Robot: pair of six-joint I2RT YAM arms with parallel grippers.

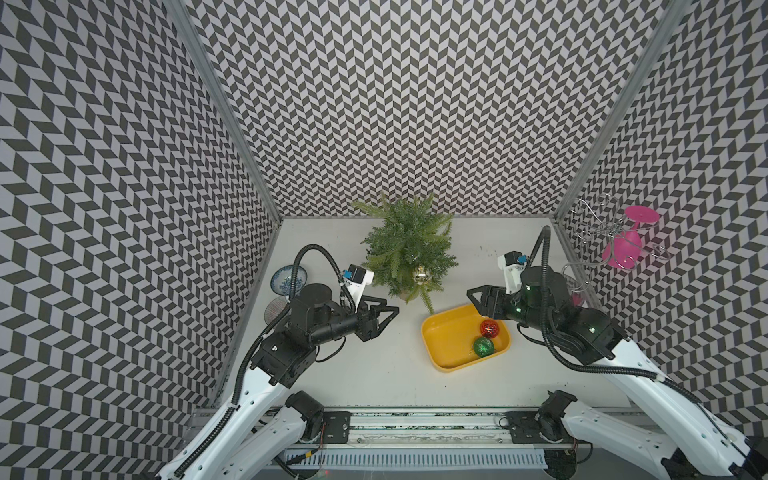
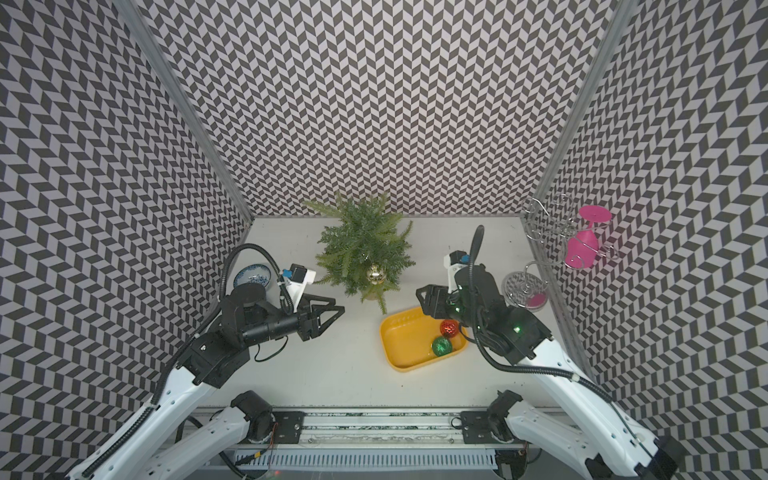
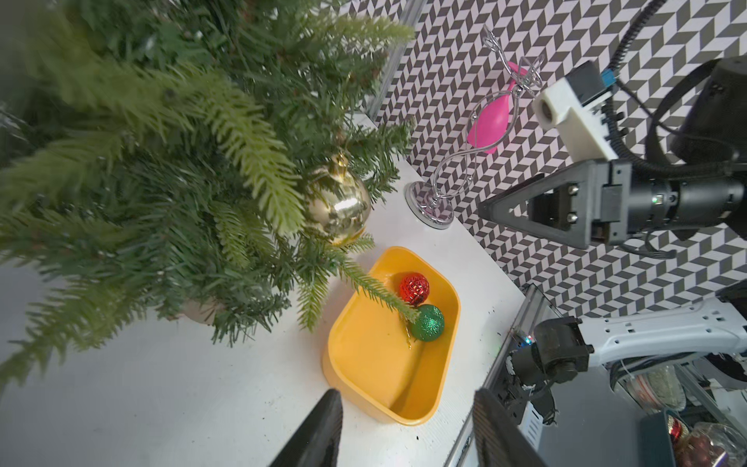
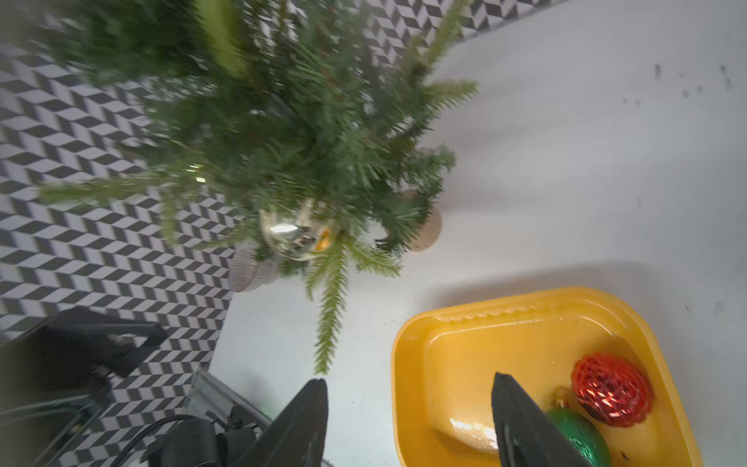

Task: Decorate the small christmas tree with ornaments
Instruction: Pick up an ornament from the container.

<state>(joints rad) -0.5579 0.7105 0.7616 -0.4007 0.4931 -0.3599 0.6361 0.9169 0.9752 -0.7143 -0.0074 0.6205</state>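
Though near tray (image 1: 449,340), tree branch (image 1: 427,300) apart

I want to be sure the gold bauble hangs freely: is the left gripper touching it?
Apart. In a top view, bare table separates the left gripper from the gold bauble hanging in the tree; the left wrist view shows its fingers open, empty.

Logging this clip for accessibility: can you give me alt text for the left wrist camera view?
A shiny gold round bauble hangs on a branch of the small green artificial christmas tree. Beside it, a yellow plastic tray holds a glittery red bauble and a glittery green bauble; the left gripper is open and empty.
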